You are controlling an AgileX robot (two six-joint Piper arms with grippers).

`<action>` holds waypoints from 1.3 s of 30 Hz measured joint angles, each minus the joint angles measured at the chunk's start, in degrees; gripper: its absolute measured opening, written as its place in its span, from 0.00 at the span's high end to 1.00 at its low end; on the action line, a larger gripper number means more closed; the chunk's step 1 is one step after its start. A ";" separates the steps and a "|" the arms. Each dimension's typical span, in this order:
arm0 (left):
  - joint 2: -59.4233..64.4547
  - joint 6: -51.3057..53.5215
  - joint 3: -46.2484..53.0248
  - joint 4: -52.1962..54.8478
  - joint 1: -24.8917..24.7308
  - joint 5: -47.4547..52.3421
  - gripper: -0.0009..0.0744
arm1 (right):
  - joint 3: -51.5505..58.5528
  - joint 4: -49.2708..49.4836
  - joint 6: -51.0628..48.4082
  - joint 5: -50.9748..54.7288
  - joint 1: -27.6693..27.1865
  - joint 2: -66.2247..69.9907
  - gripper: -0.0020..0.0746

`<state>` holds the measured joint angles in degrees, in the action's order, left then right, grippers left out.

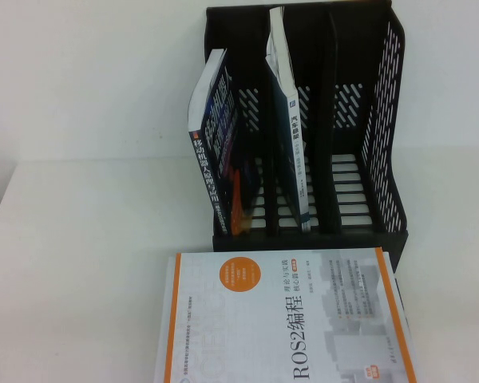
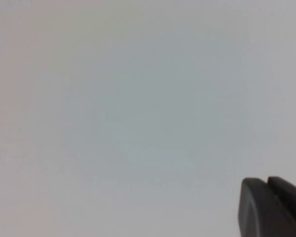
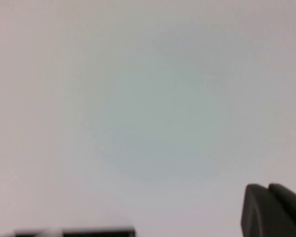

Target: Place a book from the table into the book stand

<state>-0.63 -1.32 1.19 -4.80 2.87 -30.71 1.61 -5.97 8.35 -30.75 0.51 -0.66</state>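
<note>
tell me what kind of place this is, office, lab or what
Probably a lab or office test bench: a plain white table, a black book stand with two books in it, and a robotics programming book lying flat. Left gripper and right gripper show only against blank white, away from everything.

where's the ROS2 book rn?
High view: the ROS2 book lies flat on the table at the near edge, centre-right, just in front of the black book stand, whose right slot is empty.
</note>
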 joint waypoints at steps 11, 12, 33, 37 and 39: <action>-0.13 -1.63 0.00 0.00 0.00 -14.70 0.99 | 0.00 1.35 6.58 -9.00 0.00 0.00 0.98; -0.17 -1.88 0.00 0.00 0.00 -15.32 0.99 | 0.00 1.72 6.58 -9.00 0.00 0.00 0.98; -0.30 -19.19 -7.06 3.86 0.00 19.21 0.99 | -21.96 1.98 5.31 45.52 0.00 6.86 0.98; 0.96 -21.66 -14.08 3.46 0.00 37.49 0.99 | -28.19 1.98 5.31 52.93 0.00 14.74 0.98; 1.69 -22.29 -15.39 1.83 0.00 40.35 0.99 | -30.29 2.76 5.31 55.38 0.00 18.93 0.98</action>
<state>1.07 -23.61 -14.20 -2.97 2.87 9.65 -28.68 -3.21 13.66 24.63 0.51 18.27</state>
